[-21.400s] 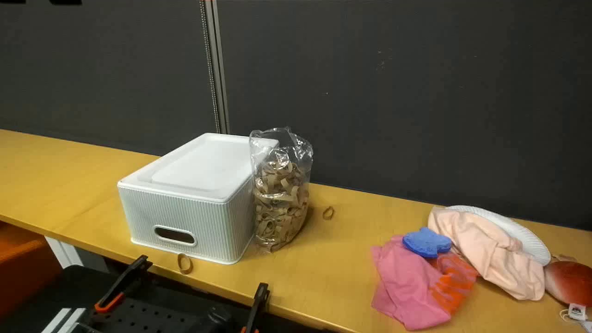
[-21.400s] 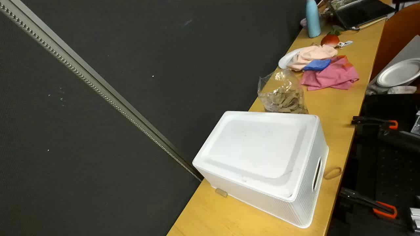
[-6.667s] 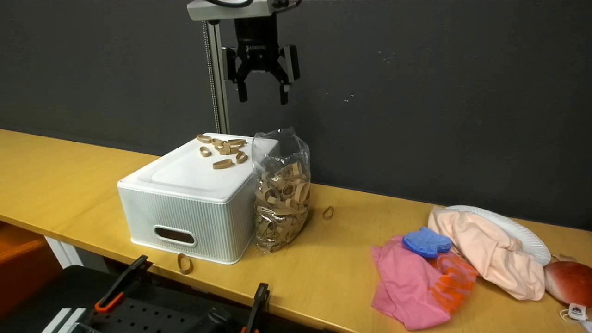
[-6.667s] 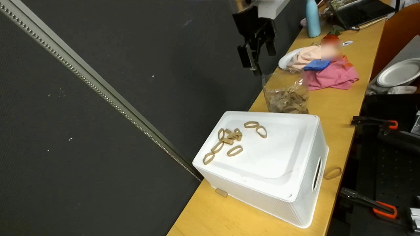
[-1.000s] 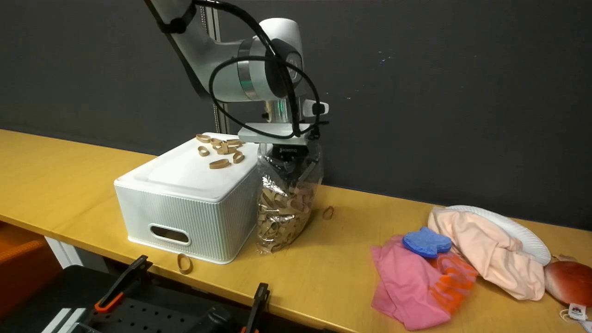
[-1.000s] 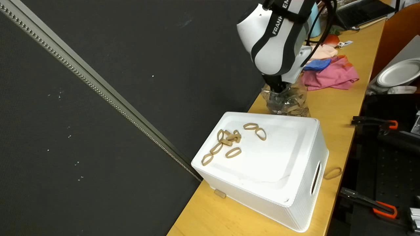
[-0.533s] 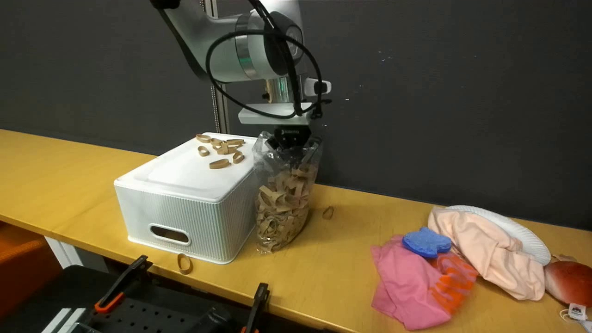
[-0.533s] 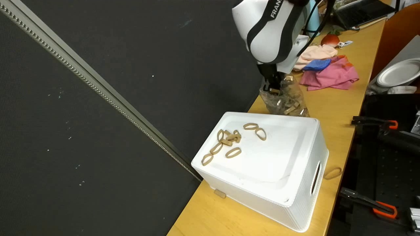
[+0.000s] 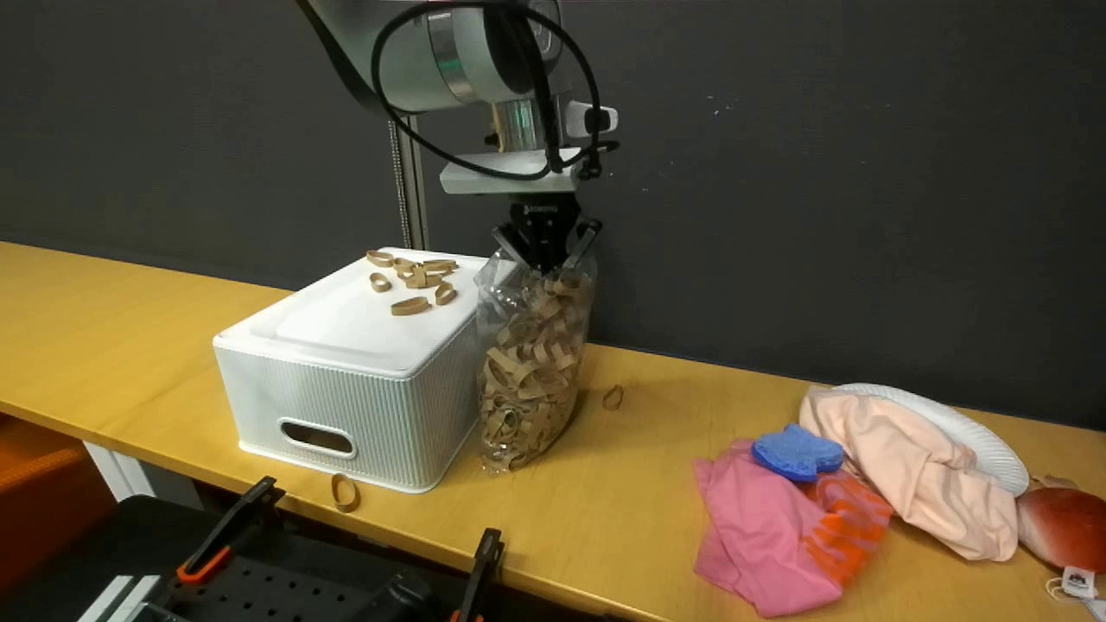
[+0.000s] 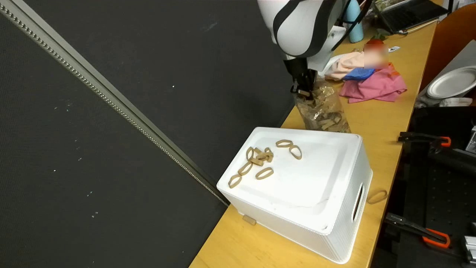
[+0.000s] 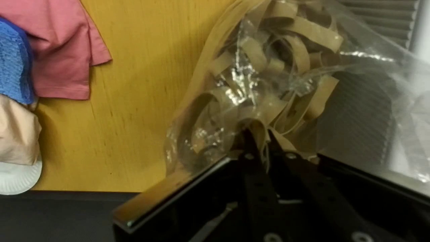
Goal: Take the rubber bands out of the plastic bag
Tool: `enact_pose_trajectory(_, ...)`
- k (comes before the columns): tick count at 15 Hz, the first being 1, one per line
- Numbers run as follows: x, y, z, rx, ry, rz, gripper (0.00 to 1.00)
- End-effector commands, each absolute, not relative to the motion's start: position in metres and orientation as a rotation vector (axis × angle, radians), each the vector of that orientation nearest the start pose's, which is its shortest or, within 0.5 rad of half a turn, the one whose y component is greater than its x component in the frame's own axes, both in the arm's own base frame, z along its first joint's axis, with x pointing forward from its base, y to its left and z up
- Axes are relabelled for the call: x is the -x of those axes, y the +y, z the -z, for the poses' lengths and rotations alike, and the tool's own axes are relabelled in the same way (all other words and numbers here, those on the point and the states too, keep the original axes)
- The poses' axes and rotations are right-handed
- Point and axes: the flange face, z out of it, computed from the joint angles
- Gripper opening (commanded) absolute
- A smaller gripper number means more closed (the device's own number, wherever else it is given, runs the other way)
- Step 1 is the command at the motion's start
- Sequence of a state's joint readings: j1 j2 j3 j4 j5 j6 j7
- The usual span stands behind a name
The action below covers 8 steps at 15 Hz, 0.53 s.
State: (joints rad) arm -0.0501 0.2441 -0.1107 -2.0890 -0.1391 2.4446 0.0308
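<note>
The clear plastic bag stands upright beside the white box, well filled with tan rubber bands. My gripper points down into the bag's mouth, its fingertips behind the plastic. In the wrist view, the narrow gap between the fingers has a rubber band caught in it, and more bands cluster around the tips. How many are pinched is hidden. On the box's lid lie several rubber bands. Loose ones rest on the table, such as the band near the front edge.
The white ribbed box stands directly against the bag's side. Farther along the table lie a pink cloth, a blue sponge-like piece, a peach cloth and a white plate. A dark partition rises behind. Black clamps grip the front edge.
My gripper has risen from deep inside the bag to its mouth. Rubber bands have come up with it toward the top of the bag. The bands on the lid have not moved.
</note>
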Motion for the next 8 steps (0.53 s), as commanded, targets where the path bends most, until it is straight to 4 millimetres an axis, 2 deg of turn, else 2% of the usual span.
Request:
enact_pose_trajectory(1, -0.582, -0.086, -0.342, 3.273, 0.133, 0.173, 0.02)
enact_pose_trajectory(8, -0.593, -0.067, -0.381, 3.275, 0.095, 0.223, 0.02)
